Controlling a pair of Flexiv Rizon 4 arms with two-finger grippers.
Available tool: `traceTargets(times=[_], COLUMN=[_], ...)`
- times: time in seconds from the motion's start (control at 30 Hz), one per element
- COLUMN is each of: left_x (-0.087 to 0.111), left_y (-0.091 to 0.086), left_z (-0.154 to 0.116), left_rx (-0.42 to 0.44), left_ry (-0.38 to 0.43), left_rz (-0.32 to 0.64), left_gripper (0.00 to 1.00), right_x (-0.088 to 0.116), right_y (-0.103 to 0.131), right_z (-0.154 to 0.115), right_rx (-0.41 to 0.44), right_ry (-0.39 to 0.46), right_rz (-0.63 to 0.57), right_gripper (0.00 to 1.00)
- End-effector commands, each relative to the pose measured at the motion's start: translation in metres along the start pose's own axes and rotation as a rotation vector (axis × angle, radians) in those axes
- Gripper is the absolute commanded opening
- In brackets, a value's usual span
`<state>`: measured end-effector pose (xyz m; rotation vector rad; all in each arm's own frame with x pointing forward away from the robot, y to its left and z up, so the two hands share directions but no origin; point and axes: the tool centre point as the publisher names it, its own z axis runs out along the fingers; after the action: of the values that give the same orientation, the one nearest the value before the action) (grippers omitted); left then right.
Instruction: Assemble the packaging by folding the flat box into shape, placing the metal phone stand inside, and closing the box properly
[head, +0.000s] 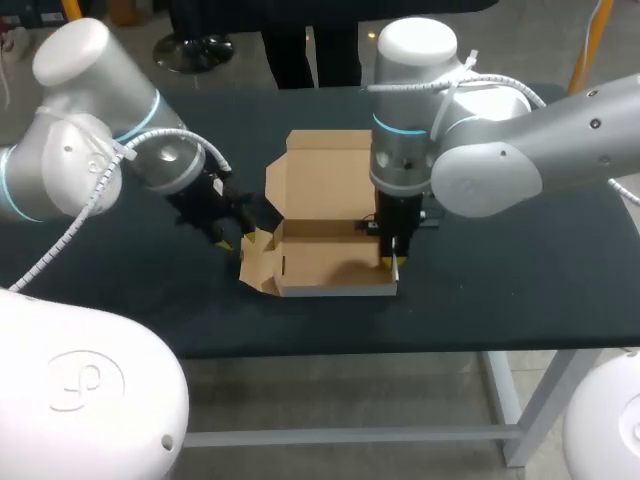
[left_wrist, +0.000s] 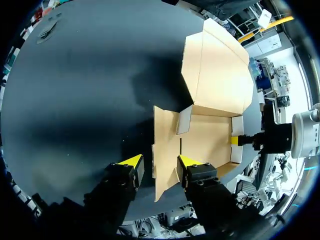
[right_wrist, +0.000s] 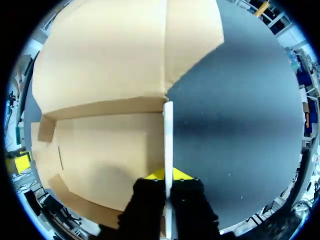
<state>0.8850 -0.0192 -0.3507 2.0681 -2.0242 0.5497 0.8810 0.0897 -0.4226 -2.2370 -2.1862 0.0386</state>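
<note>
The cardboard box sits in the middle of the dark table, half formed: its low front wall stands along the near side and the tray floor is bare.

At the box's left end, the left side flap lies splayed out flat on the table. The left gripper hangs low over it with its fingers spread; in the left wrist view the flap runs into the gap between them, and neither tip seems to press on it.

At the right end, the right gripper points straight down with its fingers pressed onto the right side wall from both sides, pinching it upright.

Beyond the tray, the lid lies open and leans away to the far side.

I judge the step in hand to be the folding: the right wall is held in shape and the left end is not yet raised. The next move likely calls for the left fingers to draw away to the left, leaving the flap flat, while the right holds firm.

The metal phone stand seems to lie on the table at the upper left of the left wrist view. The right arm's wrist hides the box's far right corner, and the folds of the left flap are hard to make out.
</note>
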Motion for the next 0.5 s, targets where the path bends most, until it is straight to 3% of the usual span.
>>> traceTargets(times=[0.03,0.1,0.27,0.37,0.5], left_x=[-0.024,-0.031,-0.042,-0.046,-0.050], left_y=[0.001,0.000,-0.002,-0.004,-0.004], left_z=[-0.007,-0.006,-0.001,0.003,0.008], left_rx=[-0.004,-0.008,-0.015,-0.016,-0.016], left_ry=[0.139,0.161,0.185,0.200,0.230], left_rz=[0.009,0.010,0.024,0.028,0.040], left_gripper=[0.45,0.44,0.26,0.00,0.00], right_x=[0.001,0.001,0.001,0.001,0.001], right_y=[0.001,0.001,0.001,0.001,0.001], right_z=[-0.001,-0.001,-0.001,-0.001,-0.001], right_rx=[0.005,0.005,0.005,0.005,0.005], right_ry=[-0.004,-0.004,-0.004,-0.004,-0.004], right_rz=[-0.001,-0.001,-0.001,-0.001,-0.001], right_gripper=[0.00,0.00,0.00,0.00,0.00])
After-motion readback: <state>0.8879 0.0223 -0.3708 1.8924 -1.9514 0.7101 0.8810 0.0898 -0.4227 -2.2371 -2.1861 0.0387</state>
